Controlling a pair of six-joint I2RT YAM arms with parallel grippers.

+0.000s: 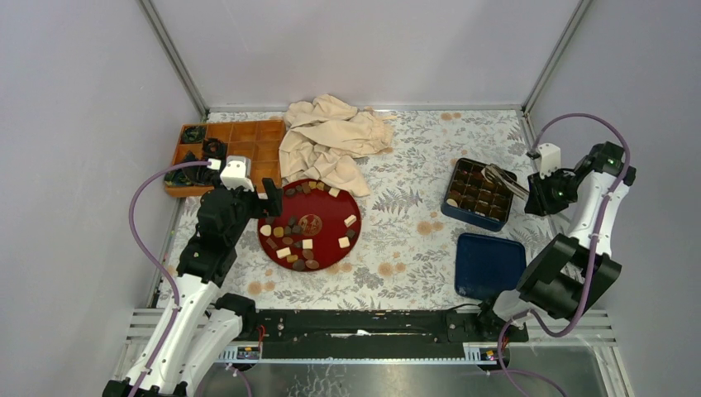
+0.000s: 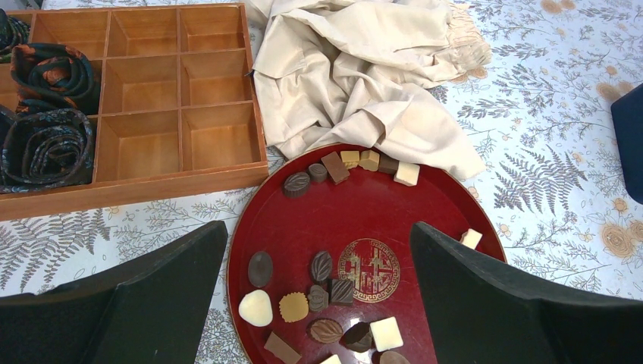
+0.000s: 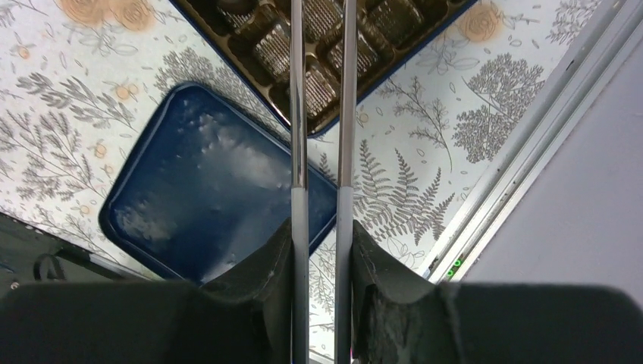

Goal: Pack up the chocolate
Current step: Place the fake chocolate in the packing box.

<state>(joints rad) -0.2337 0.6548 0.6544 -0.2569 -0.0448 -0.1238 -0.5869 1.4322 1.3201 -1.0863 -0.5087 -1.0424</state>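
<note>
Right gripper [image 3: 321, 241] pinches tongs [image 3: 298, 114] over the box [image 3: 371, 53].

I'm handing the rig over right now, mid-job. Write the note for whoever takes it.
Left gripper: open, empty, above the red plate.
Right gripper: fingers shut on metal tongs, which reach over the blue box.
Chocolates: nearly all lie on the plate; one cream piece shows in a corner cell of the box.
Lid: off, beside the box.
Left to do: move the rest into the box, then close it.
</note>
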